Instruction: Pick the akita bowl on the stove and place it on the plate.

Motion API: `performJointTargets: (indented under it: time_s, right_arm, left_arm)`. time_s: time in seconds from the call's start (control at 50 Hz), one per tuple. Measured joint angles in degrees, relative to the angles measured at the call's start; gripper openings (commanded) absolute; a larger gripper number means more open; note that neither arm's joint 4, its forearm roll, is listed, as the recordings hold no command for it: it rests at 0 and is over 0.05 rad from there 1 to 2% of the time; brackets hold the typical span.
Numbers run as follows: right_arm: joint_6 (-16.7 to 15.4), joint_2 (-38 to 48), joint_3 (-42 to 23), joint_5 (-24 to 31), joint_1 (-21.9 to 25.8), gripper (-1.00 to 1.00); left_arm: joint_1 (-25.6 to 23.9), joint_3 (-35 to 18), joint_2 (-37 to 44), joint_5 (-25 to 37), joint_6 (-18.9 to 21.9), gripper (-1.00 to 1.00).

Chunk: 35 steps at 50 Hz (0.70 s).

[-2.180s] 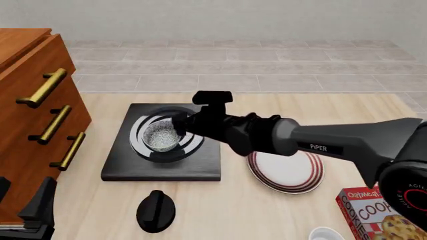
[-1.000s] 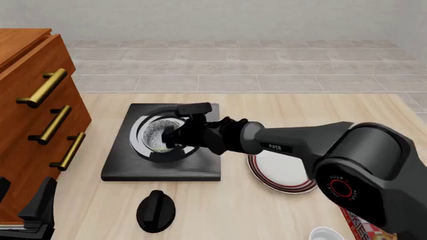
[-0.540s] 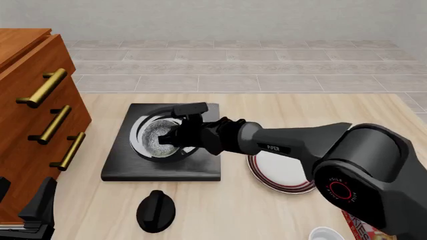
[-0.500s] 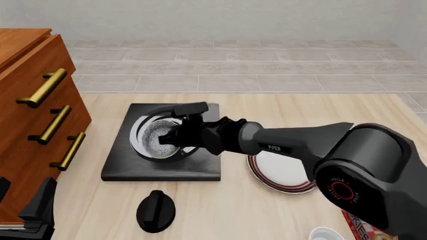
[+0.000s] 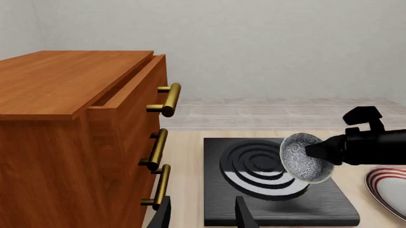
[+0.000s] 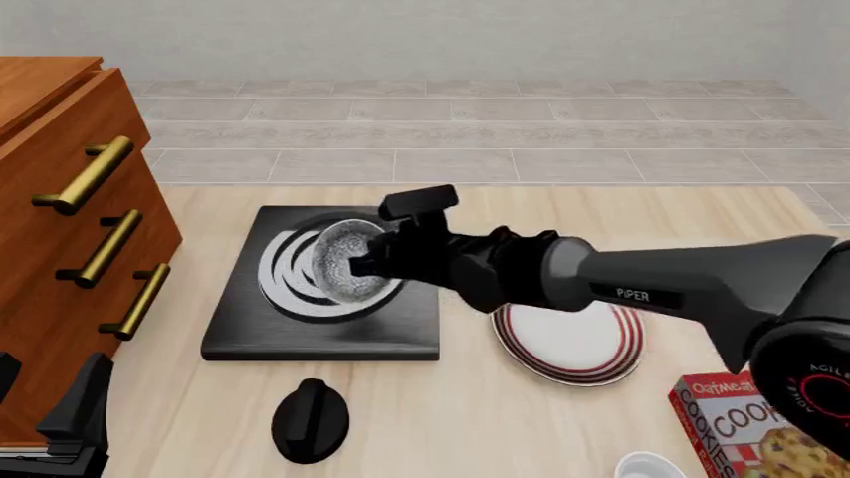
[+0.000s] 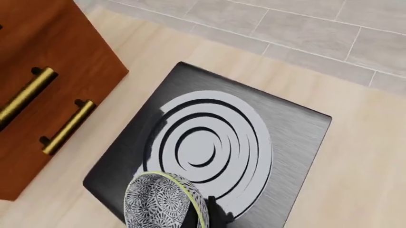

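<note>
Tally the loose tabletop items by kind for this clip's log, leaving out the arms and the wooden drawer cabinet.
Akita bowl: 1
Stove: 1
Plate: 1
Black knob: 1
Cookie box: 1
White cup: 1
Total: 6

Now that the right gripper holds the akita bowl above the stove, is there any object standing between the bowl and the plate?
Nothing visible does. The akita bowl, tilted in the right gripper, hangs over the stove. The plate lies on the table just to the stove's right, with only the arm itself above the space between.
</note>
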Motion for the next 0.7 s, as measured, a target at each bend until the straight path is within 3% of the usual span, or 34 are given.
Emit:
performJointTargets:
  time_s: [0.7]
  right_arm:
    - [2.09, -9.46, 13.81, -6.91, -11.98, -1.0]
  left_arm:
    - [0.0, 0.0, 0.0, 0.0, 0.0, 1.0]
